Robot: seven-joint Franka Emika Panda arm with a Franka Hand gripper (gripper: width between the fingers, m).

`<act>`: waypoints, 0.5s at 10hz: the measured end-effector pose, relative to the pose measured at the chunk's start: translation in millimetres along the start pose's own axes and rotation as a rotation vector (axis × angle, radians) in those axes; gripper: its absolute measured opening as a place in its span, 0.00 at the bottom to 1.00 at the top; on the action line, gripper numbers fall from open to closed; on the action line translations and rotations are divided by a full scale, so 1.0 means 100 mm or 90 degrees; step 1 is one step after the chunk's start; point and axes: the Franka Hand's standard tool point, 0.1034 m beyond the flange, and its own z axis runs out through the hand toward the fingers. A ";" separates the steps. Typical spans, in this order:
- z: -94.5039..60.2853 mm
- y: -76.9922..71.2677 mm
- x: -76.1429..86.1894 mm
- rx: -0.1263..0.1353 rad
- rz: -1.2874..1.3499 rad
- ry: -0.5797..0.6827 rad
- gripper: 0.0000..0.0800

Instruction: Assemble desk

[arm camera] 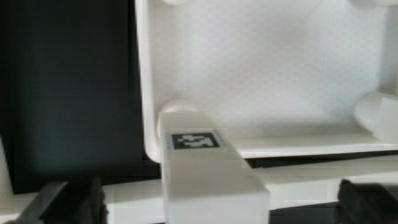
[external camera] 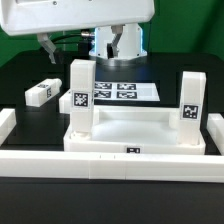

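Observation:
The white desk tabletop [external camera: 135,128] lies in front against the border wall, rim up. Two tagged white legs stand upright in it, one at the exterior view's left [external camera: 80,92] and one at its right [external camera: 192,100]. A third leg [external camera: 42,92] lies loose on the black table to the left. My gripper [external camera: 118,48] hangs above the left standing leg. In the wrist view my gripper [arm camera: 222,200] is open; its dark fingers [arm camera: 71,200] stand wide apart. A standing leg [arm camera: 210,170] shows between them, with a gap on each side. The tabletop [arm camera: 267,70] lies beyond it.
The marker board [external camera: 125,90] lies flat behind the tabletop. The long low white border wall [external camera: 90,160] runs along the front and up both sides. Another white piece [external camera: 46,44], perhaps a leg, lies at the back left.

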 end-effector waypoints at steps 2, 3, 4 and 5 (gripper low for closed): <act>0.03 0.05 0.04 -0.036 -0.031 0.002 0.81; 0.03 0.04 0.07 -0.054 -0.050 0.006 0.81; 0.03 0.03 0.09 -0.061 -0.059 0.008 0.81; 0.05 0.03 0.09 -0.061 -0.059 0.008 0.81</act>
